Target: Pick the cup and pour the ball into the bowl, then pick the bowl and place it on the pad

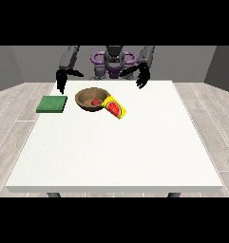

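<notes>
A brown wooden bowl [89,98] sits on the white table [116,152] with a red ball [95,101] inside it. A yellow cup [115,107] with a red watermelon print lies tipped on its side against the bowl's right rim. A green pad [52,104] lies flat to the bowl's left. The hand at the view's left [62,81] hangs above the table's far edge, just beyond the pad, fingers pointing down and holding nothing. The hand at the view's right [143,78] hovers behind and right of the cup, fingers relaxed and empty.
The robot's torso [113,62] stands behind the table's far edge. A wooden floor surrounds the table. Table legs show under the near edge.
</notes>
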Robot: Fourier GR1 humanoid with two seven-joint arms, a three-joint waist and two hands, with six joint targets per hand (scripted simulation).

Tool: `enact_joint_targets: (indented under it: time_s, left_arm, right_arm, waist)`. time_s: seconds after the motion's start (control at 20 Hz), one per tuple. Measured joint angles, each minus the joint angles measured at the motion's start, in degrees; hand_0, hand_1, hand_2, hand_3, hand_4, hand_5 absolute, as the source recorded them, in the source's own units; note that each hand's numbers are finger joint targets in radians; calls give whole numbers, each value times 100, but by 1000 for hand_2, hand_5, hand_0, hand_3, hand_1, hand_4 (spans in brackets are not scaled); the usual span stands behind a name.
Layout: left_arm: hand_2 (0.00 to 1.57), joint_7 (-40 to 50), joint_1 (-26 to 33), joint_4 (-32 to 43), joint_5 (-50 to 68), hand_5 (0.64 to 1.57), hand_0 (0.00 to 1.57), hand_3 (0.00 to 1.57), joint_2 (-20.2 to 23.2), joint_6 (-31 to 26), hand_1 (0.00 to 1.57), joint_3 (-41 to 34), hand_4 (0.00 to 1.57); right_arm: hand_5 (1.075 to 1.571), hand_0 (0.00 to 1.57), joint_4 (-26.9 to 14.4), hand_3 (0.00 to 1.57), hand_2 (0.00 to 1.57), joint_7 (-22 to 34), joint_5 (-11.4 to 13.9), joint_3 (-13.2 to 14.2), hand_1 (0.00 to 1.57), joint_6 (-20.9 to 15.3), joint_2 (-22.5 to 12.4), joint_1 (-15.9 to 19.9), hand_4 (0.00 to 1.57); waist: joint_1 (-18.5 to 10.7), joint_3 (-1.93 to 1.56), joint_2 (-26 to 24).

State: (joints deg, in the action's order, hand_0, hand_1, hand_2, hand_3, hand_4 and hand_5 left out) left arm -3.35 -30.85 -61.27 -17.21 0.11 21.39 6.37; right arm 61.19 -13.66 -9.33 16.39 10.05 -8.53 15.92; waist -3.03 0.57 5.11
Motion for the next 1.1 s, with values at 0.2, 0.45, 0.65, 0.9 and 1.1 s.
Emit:
enact_joint_targets:
  time_s: [0.2, 0.45, 0.65, 0.9, 1.1]
  left_arm:
    - [0, -800, 358, -187, 669, 1563, 0, 0, 149, -634, 0, -193, 0]
    - [0, -1122, 608, -400, 980, 1565, 0, 0, 312, -1124, 0, -351, 0]
    - [0, -1154, 693, -615, 1101, 1566, 0, 0, 488, -1381, 0, -488, 0]
    - [0, -1127, 892, -925, 1171, 1566, 0, 0, 604, -1620, 0, -548, 0]
    - [0, -951, 879, -1187, 1089, 1565, 0, 0, 558, -1589, 0, -508, 0]
  right_arm:
    - [1570, 0, -49, 0, 0, -45, 104, -29, 0, -497, 278, 171, 327]
    - [1567, 0, -636, 0, 0, -359, 124, 8, 0, -753, 350, 479, 259]
    - [1563, 0, -1202, 0, 0, -700, 75, 94, 0, -748, 233, 664, 189]
    - [1563, 0, -1931, 0, 0, -1127, 72, 127, 0, -783, 161, 878, 93]
    - [1562, 0, -2437, 0, 0, -1463, 41, 153, 0, -775, 124, 1118, 64]
  waist:
    - [-209, -33, 158]
    - [-317, -51, 236]
    - [-355, -56, 294]
    - [-426, -59, 333]
    - [-444, -59, 425]
